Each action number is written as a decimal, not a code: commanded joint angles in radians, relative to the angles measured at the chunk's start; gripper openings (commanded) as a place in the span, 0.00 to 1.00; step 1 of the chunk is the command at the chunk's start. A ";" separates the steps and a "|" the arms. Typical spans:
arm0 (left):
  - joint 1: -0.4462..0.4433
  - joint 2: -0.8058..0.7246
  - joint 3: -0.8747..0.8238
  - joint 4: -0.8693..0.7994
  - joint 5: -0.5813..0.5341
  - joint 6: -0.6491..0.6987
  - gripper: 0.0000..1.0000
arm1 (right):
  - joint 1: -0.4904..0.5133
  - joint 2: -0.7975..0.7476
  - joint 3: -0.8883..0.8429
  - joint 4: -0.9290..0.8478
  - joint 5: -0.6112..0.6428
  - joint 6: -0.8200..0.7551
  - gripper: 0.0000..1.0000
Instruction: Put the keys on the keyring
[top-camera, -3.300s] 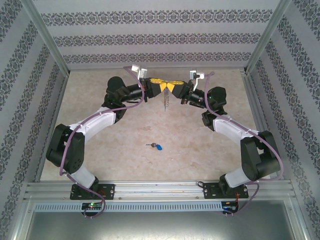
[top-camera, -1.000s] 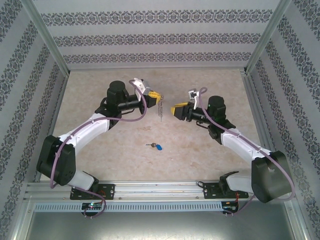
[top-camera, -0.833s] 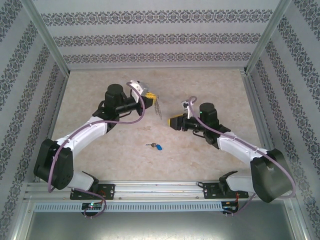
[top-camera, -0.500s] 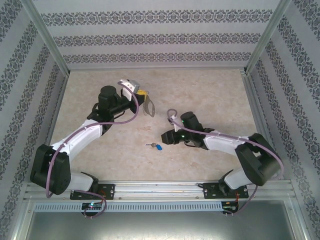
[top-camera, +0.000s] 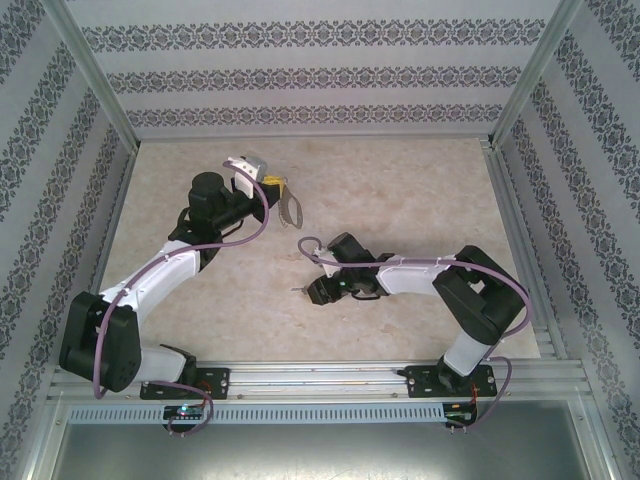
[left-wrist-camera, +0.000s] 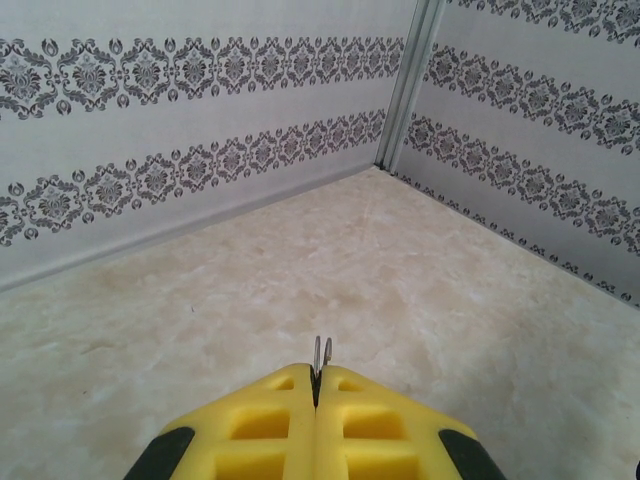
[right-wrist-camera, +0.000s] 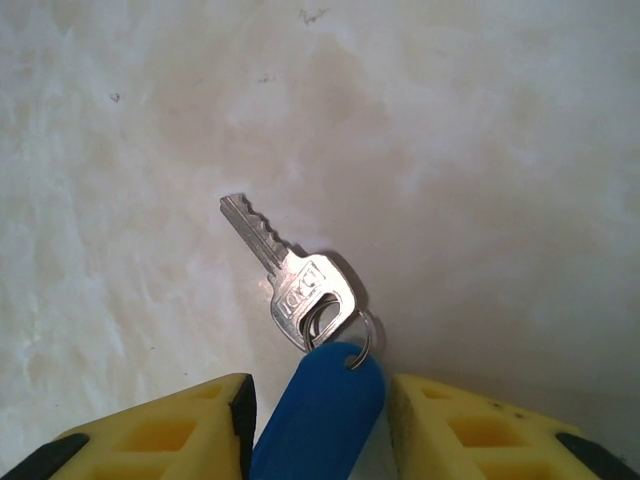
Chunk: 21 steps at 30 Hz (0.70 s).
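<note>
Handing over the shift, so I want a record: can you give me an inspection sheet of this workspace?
Surface: beige marbled table, faintly stained.
Job's things: key with blue tag lying flat on it; keyring held up off it.
Clutter: nothing seen.
Claws: left claw shut on the keyring; right claw open, low, straddling the tag.
Cables: purple cables looped along both arms.
Surroundings: patterned walls, metal frame.

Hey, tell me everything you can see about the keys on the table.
The keys are one small silver metal key, toothed blade pointing away from the right hand, letters stamped on its head, joined by a thin split ring to a blue plastic tag. They lie flat on the pale table; the tag sits between its open yellow fingers, contact unclear.
</note>
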<state>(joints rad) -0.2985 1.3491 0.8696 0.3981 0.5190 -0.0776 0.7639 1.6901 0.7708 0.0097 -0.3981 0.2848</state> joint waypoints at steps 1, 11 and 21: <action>0.017 -0.017 -0.001 0.079 0.011 -0.026 0.00 | 0.009 0.021 0.021 -0.060 0.074 -0.037 0.40; 0.020 -0.012 0.001 0.099 0.022 -0.043 0.00 | -0.022 -0.049 -0.023 -0.117 0.195 -0.042 0.28; 0.021 -0.012 0.000 0.113 0.030 -0.056 0.00 | -0.153 -0.166 -0.137 -0.056 0.142 0.054 0.19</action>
<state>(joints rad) -0.2859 1.3491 0.8696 0.4358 0.5240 -0.1146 0.6296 1.5471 0.6701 -0.0387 -0.2516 0.2943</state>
